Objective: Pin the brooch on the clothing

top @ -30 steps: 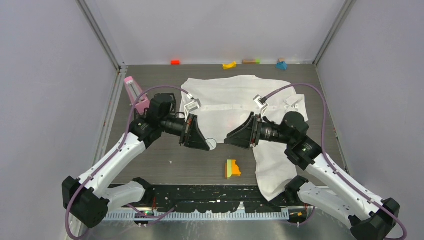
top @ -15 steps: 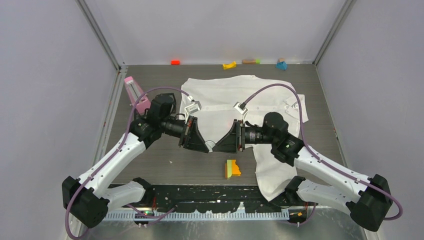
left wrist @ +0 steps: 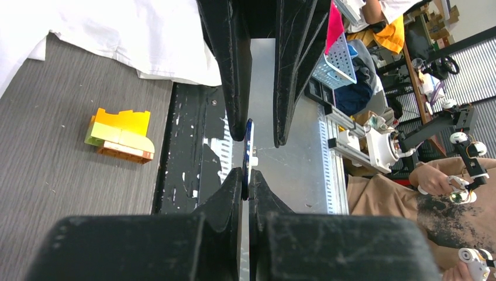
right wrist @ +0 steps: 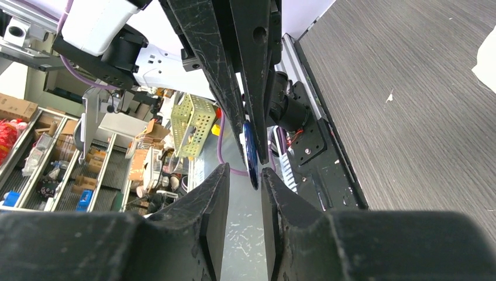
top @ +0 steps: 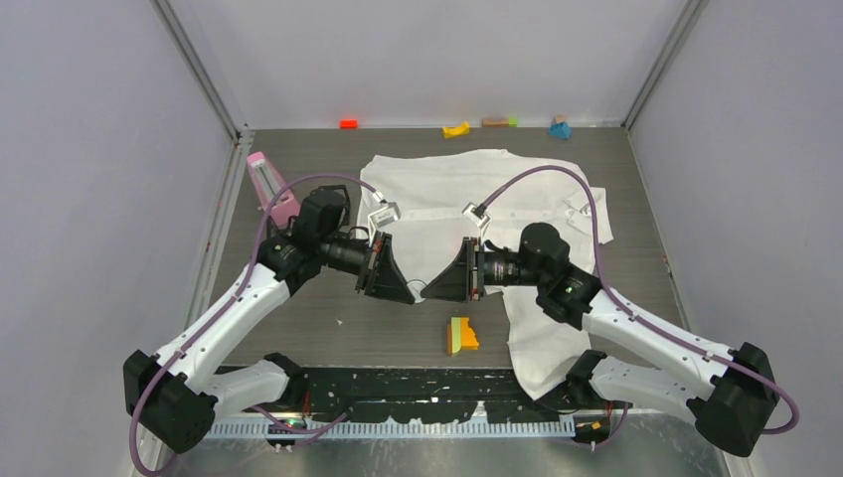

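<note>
We're watching the left gripper (left wrist: 245,173) pinching the one brooch (left wrist: 249,143) while the right gripper (right wrist: 244,170) is straddling it, jaws apart, near the one shirt (top: 447,189).

Pale lavender-grey walls (top: 99,199) on left, back, right; aluminium posts (top: 199,70) at far corners. Worktop (top: 298,149) dark grey wood-grain, metal rail (top: 398,429) along near edge. Beyond near edge: cluttered workshop, perforated basket (right wrist: 193,126), cardboard box (right wrist: 17,108). Light even, diffuse.
</note>
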You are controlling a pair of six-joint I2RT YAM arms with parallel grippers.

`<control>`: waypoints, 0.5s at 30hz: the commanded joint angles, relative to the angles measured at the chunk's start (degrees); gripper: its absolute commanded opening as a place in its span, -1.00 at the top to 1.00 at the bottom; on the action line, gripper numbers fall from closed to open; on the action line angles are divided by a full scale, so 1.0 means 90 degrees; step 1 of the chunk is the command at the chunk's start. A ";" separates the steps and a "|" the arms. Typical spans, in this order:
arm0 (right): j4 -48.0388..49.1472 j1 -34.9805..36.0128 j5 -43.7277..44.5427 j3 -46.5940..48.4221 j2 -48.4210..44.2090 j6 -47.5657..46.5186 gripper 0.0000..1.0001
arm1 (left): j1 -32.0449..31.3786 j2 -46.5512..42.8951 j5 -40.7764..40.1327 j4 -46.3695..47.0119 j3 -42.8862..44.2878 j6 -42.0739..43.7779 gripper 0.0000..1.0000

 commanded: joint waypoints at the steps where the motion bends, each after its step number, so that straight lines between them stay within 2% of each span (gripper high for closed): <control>1: 0.0196 0.0049 0.0129 0.0283 0.0054 -0.0162 0.37 | -0.0010 -0.0089 -0.0028 -0.0084 0.0141 0.0173 1.00; 15: 0.0347 0.0113 0.0158 0.0259 0.0223 -0.0124 0.48 | -0.0012 -0.0043 -0.0021 -0.0098 0.0146 0.0186 1.00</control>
